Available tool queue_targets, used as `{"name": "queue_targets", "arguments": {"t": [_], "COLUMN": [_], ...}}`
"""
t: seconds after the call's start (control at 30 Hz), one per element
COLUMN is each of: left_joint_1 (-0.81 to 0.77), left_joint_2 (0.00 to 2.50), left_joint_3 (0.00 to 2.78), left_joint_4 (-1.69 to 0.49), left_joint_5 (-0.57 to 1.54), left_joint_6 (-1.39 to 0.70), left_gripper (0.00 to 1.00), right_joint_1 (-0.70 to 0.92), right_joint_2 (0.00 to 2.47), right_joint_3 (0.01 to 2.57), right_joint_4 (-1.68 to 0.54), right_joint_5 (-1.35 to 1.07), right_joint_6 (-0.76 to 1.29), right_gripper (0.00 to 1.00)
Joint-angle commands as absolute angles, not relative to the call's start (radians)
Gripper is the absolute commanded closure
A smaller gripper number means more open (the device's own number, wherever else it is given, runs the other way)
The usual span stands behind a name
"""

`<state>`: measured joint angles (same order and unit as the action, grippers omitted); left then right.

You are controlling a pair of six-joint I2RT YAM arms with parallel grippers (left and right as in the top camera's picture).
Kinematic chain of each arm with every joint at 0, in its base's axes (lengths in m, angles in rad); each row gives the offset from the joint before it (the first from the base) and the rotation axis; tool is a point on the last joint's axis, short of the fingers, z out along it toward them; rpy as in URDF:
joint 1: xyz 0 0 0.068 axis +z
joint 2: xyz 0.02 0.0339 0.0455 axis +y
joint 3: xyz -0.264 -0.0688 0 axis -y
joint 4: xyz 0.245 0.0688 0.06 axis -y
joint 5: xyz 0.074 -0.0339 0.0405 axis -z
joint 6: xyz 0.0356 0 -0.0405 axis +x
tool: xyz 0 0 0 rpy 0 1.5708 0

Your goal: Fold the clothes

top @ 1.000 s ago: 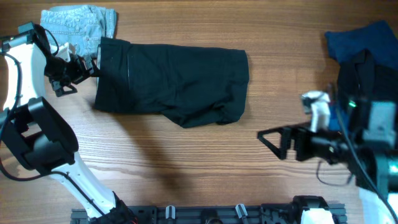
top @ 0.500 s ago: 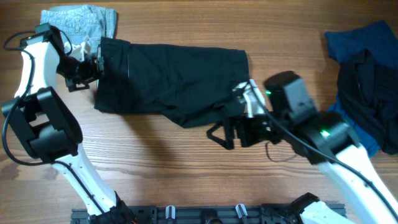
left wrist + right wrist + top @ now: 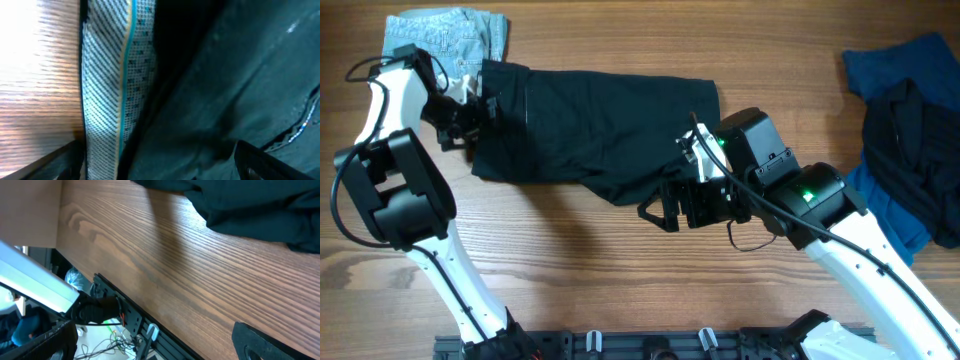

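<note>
A pair of black fabric shorts [image 3: 590, 130] is spread flat across the upper middle of the brown wood-grain worktop [image 3: 570, 280], with the waistband turned toward the left arm. The left pincer [image 3: 478, 105] is held at that waistband edge with its jaws spread wide. In the left wrist view, a pale striped woven band [image 3: 117, 90] lining the waist and the dark cloth beside it are framed between the two fingers, and no grip on the cloth can be made out.

A folded pair of pale-blue denim shorts [image 3: 445, 38] is laid in the far corner on the same side, just beside the black shorts. The two touch.

The right pincer [image 3: 655, 212] is held just off the lower hem of the black shorts, over bare wood, with its jaws wide apart and nothing between them.

At the opposite edge a dark blue garment [image 3: 895, 65] is heaped, and a crumpled black garment [image 3: 920, 150] is laid on top of it.
</note>
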<state>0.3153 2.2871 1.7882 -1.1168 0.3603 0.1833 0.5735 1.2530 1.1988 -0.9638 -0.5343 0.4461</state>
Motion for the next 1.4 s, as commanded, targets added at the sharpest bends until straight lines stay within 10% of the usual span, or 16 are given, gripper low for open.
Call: {"name": "queue_targets", "arguments": {"t": [0.0, 0.07, 0.23, 1.37], "left_joint_1": [0.316, 0.316, 0.316, 0.392], "left_joint_2": [2.312, 2.312, 2.312, 1.907], "left_joint_3": [1.782, 1.782, 1.782, 1.847], "left_joint_4": [-1.121, -1.129, -1.149, -1.348], "left_joint_5": [0.37, 0.37, 0.369, 0.059], "left_joint_6": [0.202, 0.202, 0.202, -0.26], "left_gripper": [0.13, 0.23, 0.96, 0.96], "right_joint_1": [0.579, 0.579, 0.579, 0.579], "right_joint_2": [1.251, 1.251, 1.251, 1.253], "right_joint_3": [1.197, 1.197, 1.197, 1.184], "right_joint_4": [-0.957, -0.957, -0.957, -0.995], "right_joint_5": [-0.543, -0.543, -0.542, -0.465], "right_joint_6": [0.456, 0.463, 0.47, 0.421], "right_gripper": [0.0, 0.01, 0.0, 0.0]}}
